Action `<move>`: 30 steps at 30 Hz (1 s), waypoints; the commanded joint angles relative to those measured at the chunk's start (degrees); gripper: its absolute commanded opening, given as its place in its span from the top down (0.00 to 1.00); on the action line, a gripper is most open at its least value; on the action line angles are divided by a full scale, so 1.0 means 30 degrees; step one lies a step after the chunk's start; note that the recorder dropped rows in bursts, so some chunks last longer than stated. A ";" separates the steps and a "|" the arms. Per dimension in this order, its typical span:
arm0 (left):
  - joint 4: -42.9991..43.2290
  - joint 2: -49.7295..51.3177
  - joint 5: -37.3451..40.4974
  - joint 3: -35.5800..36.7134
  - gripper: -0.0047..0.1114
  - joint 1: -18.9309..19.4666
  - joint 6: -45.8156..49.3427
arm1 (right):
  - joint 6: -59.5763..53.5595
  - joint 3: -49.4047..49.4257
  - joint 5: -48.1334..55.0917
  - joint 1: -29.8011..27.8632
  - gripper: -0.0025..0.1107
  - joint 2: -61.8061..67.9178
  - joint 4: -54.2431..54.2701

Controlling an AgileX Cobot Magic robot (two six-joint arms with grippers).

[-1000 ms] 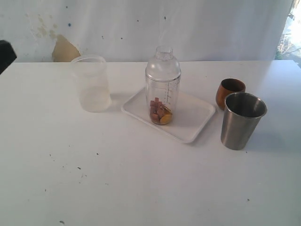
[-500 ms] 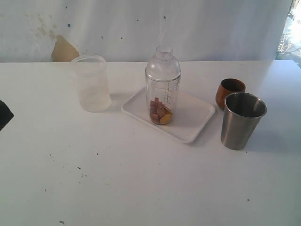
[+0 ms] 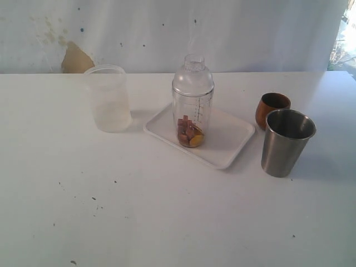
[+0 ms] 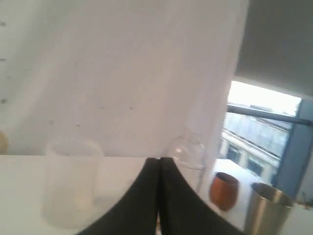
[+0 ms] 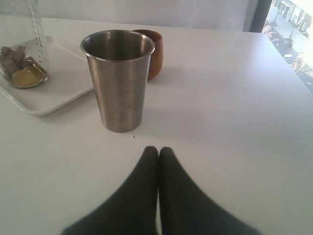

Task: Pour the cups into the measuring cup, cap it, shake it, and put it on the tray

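The clear measuring cup (image 3: 192,121) stands upright on the white tray (image 3: 233,142), with brown and yellow pieces at its bottom. The dome cap (image 3: 193,78) sits on top of it. To the tray's right stand the brown wooden cup (image 3: 272,109) and the steel tumbler (image 3: 286,142), both upright. Neither arm shows in the exterior view. My left gripper (image 4: 159,159) is shut and holds nothing, well back from the capped cup (image 4: 188,154). My right gripper (image 5: 158,150) is shut and empty, a little short of the tumbler (image 5: 119,81), with the wooden cup (image 5: 152,51) behind it.
A frosted plastic cup (image 3: 108,98) stands left of the tray. A white wall rises behind the white table (image 3: 167,217). A bright window lies at the far right.
A dark part of the left arm at the exterior view's left edge dropped lower and then left the view. The cups, tray and measuring cup have not moved.
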 commanded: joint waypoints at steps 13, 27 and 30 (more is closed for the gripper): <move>-0.4880 -0.5664 1.0363 0.1002 0.95 0.5678 0.8771 | -0.0063 0.0103 -0.0197 0.0028 0.98 -0.0060 -0.0078; -0.4880 -0.9058 1.3553 0.1153 0.95 0.9824 0.9924 | -0.0063 0.0103 -0.0197 0.0028 0.98 -0.0060 -0.0078; -0.4880 -0.9058 1.3581 0.1153 0.95 0.9824 1.0510 | -0.0063 0.0103 -0.0197 0.0028 0.98 -0.0060 -0.0078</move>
